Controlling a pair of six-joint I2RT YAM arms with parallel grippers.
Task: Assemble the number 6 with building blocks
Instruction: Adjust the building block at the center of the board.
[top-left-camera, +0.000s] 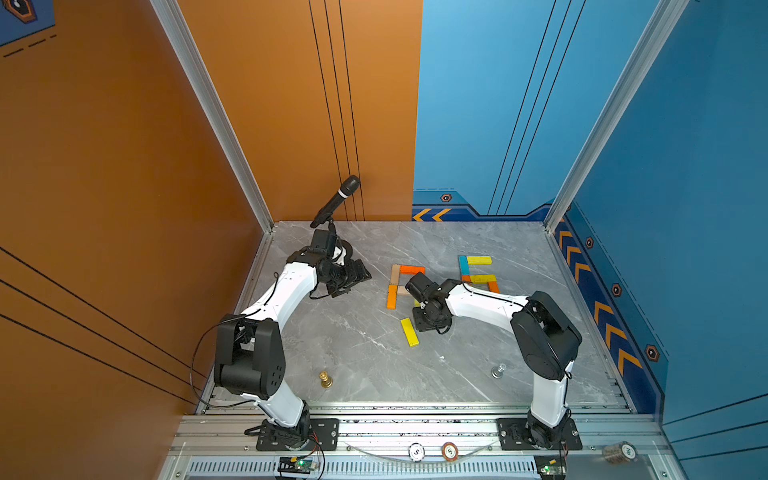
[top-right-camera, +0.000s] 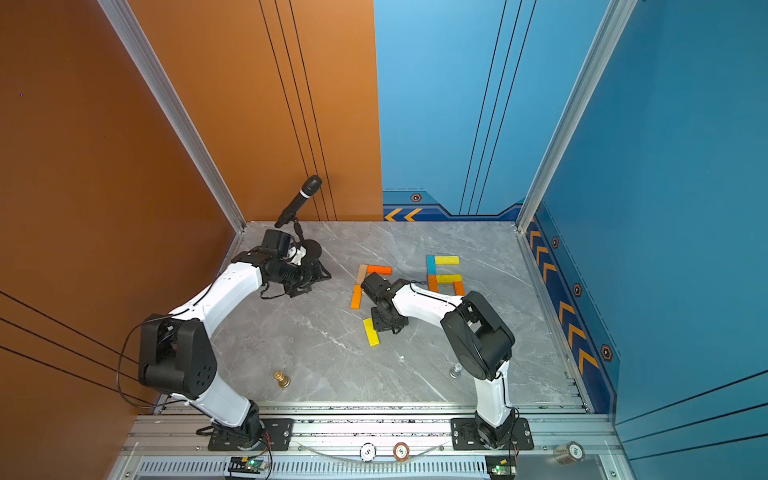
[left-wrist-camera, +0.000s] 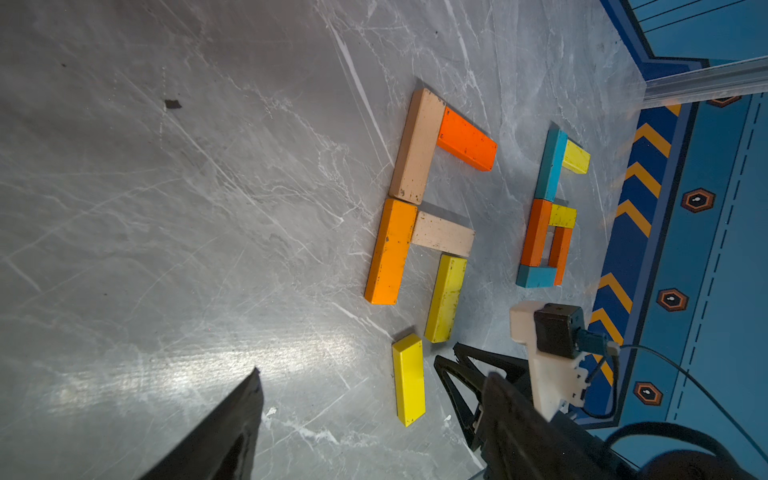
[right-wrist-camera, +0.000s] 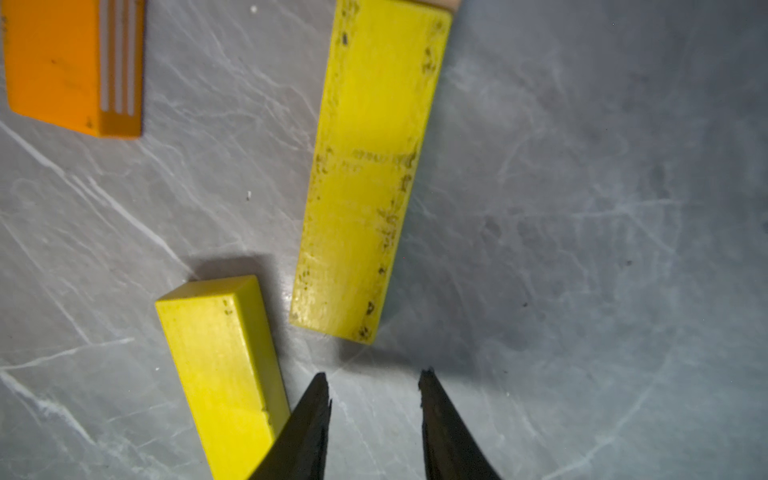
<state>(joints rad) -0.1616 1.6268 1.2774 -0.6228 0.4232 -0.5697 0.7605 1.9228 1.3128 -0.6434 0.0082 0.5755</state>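
**Last stroke of the 6: bottom bar not yet laid.**

The open 6 (left-wrist-camera: 415, 145) at mid-table lacks only its base, I judge, while a finished 6 (top-left-camera: 482, 278) sits well apart to its right. The loose yellow block (left-wrist-camera: 409, 378) lies flat on the table (top-left-camera: 353, 340) just past the foot of the figure, running roughly along the uprights, not across them. My right gripper (right-wrist-camera: 374, 378) hangs low beside its end, fingertips narrowly apart with nothing between them; whether one brushes the block's edge I cannot tell. My left gripper (left-wrist-camera: 374, 374) is parked wide apart and empty. Next I need to straddle the loose block across its narrow width, clamp, turn it about a quarter, then set it against the feet of the orange block (left-wrist-camera: 390, 249) and placed yellow block (left-wrist-camera: 445, 297) without nudging either.
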